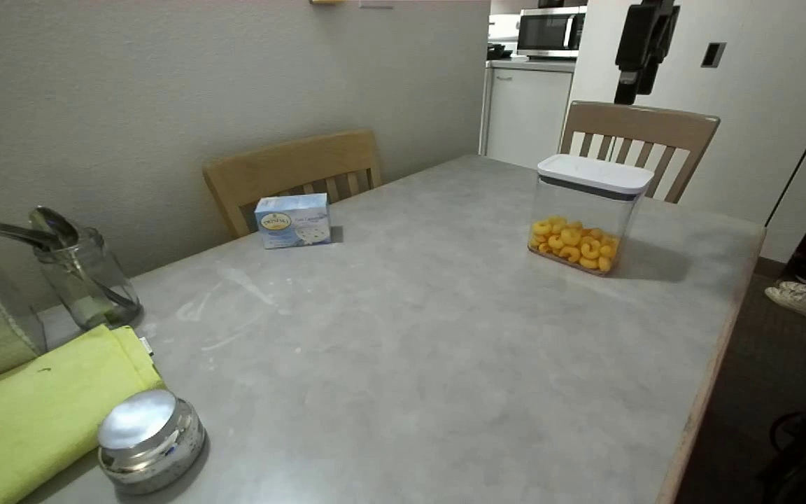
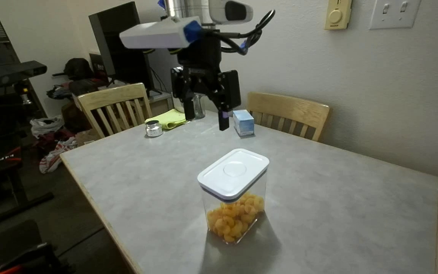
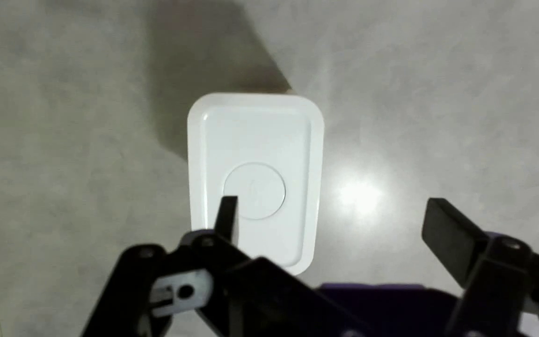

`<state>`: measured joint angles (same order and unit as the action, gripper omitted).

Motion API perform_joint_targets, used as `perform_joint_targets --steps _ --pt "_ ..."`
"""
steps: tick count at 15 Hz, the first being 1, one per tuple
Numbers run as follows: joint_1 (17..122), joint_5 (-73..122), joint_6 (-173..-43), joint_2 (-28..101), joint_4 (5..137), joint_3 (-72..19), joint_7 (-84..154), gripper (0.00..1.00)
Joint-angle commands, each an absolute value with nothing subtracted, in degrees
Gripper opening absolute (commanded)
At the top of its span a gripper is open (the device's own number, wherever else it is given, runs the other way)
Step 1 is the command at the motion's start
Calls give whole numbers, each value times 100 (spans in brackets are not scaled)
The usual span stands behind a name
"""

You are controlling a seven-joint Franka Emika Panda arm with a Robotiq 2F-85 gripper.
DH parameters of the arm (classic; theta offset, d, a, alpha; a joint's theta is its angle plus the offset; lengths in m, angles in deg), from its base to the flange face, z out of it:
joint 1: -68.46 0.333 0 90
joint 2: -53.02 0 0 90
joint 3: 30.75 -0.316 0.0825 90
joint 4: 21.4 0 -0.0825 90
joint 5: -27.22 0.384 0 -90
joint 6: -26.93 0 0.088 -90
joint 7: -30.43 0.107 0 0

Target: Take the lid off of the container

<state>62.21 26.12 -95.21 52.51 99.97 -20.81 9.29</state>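
A: Step in hand?
B: Approach, prob.; lid point(image 2: 233, 176) seated on container point(image 1: 578, 218), twd. far-right corner of bench point(image 1: 410, 350) in an exterior view. Next: centre claw point(image 2: 207, 122) over round button point(image 3: 256, 189), press (prob. frees lid), then grip.
A: Claw vs. lid?
B: Claw above lid, no contact, jaws wide apart; wrist view: lid off-centre, overlapped by one jaw, well apart from other.

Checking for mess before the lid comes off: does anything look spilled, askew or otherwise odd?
Only whitish smears on the table near the blue box stand out; they look like unwiped residue, though I can't be sure. The lid sits level on the container, and no yellow pieces show outside it.
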Motion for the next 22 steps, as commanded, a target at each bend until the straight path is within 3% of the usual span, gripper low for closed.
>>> perform_joint_targets --steps 1,7,20,21,22 --pt "6053 2875 -10093 4814 9657 -2104 266 100" --pt "6015 2804 -10056 4794 9639 -2173 428 100" --pt "5927 2816 -11511 4054 9734 -2222 598 100" --pt "5921 2799 -11492 4011 9726 -2222 672 75" --pt "5918 2790 -11479 3985 9727 -2223 734 74"
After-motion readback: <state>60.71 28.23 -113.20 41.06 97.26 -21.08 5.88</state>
